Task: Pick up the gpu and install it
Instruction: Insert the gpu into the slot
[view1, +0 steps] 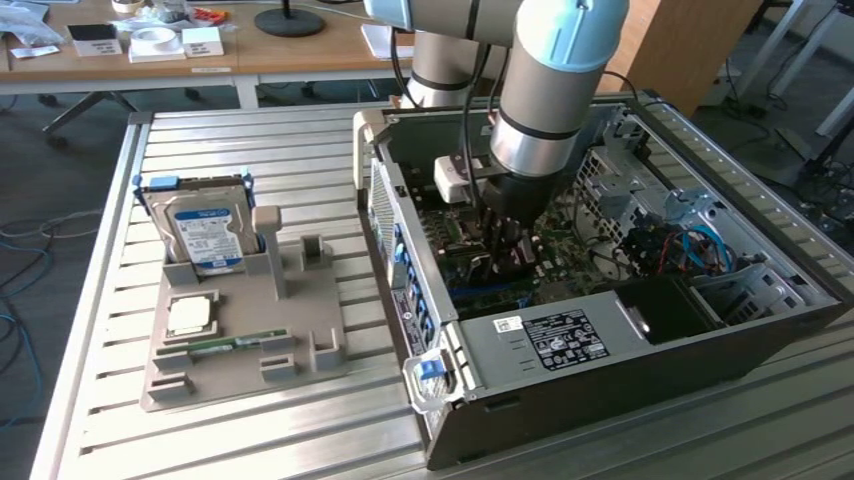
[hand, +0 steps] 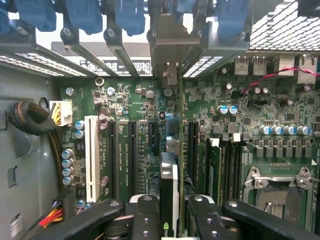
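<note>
Jaws are gripping the gpu (hand: 169, 200) edge-on, gripper (hand: 169, 220) sitting inside the open PC case (view1: 747, 350), card hanging over the green motherboard (hand: 140, 165) among the expansion slots. Outside the case, the hard drive (view1: 207, 235) is standing in the grey parts holder (view1: 227, 375) on the desk (view1: 267, 150).

Lab: robot arm (view1: 554, 80), open computer case (view1: 641, 300), desks (view1: 200, 55).
</note>
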